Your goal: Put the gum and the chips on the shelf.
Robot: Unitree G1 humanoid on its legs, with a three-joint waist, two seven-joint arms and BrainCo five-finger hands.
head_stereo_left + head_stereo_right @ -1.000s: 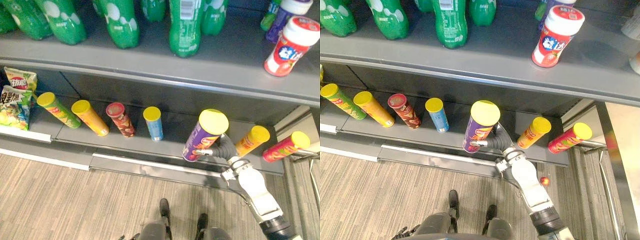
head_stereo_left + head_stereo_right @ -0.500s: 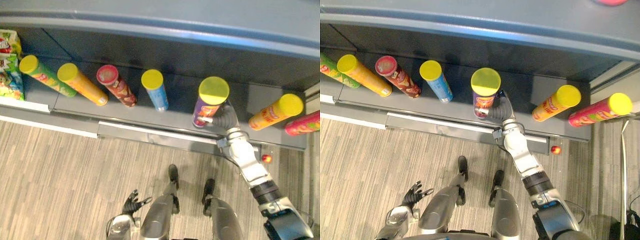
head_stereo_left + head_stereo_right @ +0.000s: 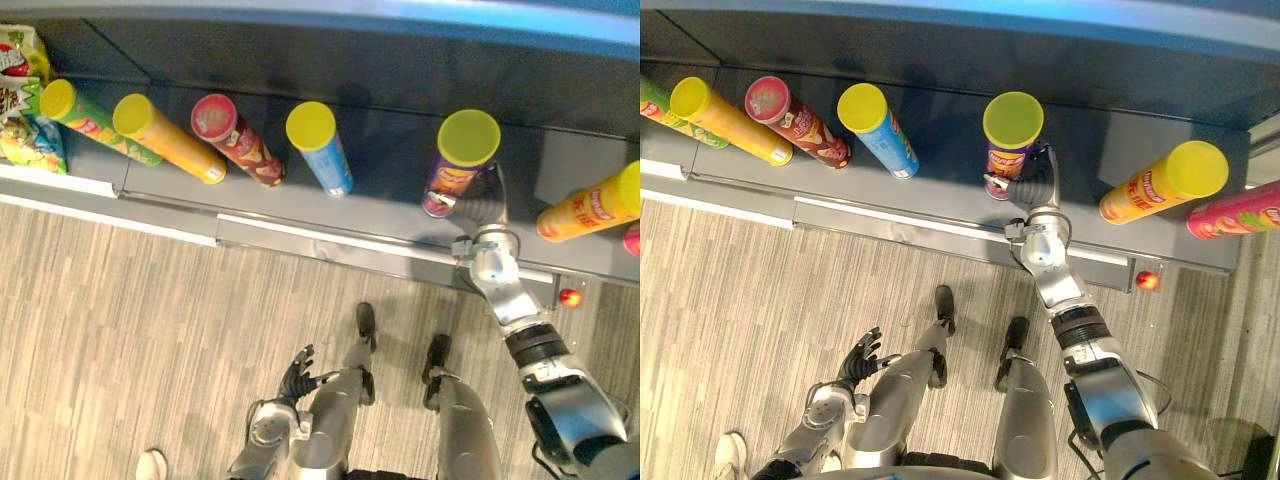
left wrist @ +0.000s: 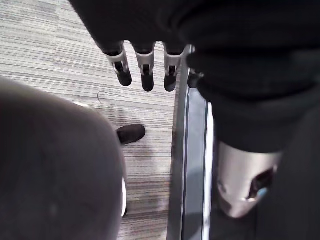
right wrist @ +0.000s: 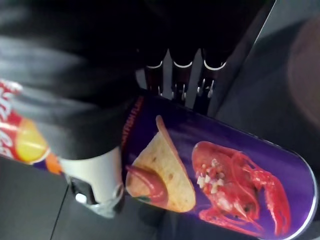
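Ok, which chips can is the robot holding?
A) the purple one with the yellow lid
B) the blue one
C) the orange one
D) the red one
A: the right hand has its fingers curled round the purple can.

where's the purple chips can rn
In the eye views the purple chips can sits right of centre on the shelf, gripped by the right hand, with the blue can to its left and the orange can to its right.
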